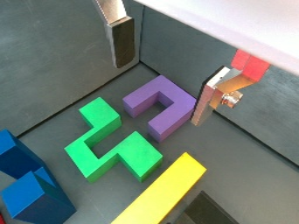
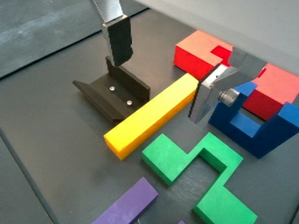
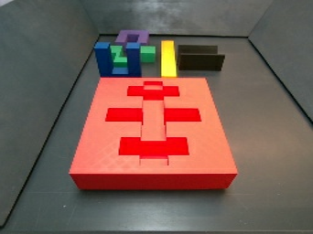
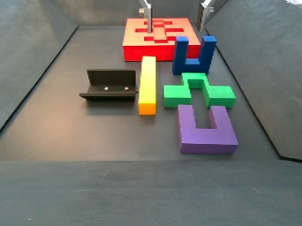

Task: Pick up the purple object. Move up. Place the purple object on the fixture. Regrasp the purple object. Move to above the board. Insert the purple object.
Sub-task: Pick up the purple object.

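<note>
**My gripper hangs open, the purple object on the floor**

Nearest in a side view lies the purple object [image 4: 209, 128], a U-shaped block flat on the dark floor with nothing touching it. Just beyond it sits the green block [image 4: 197, 92], close against it. To the side of the green block runs the long yellow bar [image 4: 147, 85], lying lengthwise, and beside that bar stands the fixture [image 4: 109, 86], a dark L-shaped bracket on its base plate. Behind the green block the blue U-shaped block [image 4: 193, 55] stands with its prongs up. Farthest back is the board [image 4: 157, 33], a red slab with brighter red cross and bar cutouts.

My gripper [image 1: 163, 74] is up above these pieces, spread wide, and it has hold of nothing. In a wrist view one finger [image 1: 121, 44] and its partner hang apart with the purple object [image 1: 163, 106] on the floor below and between them, clear of both. The green block [image 1: 111, 144] lies just beside it there, and the yellow bar [image 1: 162, 193] and blue block [image 1: 26, 184] show at the edges.

In a wrist view my gripper [image 2: 165, 70] again shows both fingers apart, with the yellow bar [image 2: 153, 116] and fixture [image 2: 114, 93] beneath.

At the far edge of a side view my gripper [image 4: 175, 7] barely shows, above the board.
</note>
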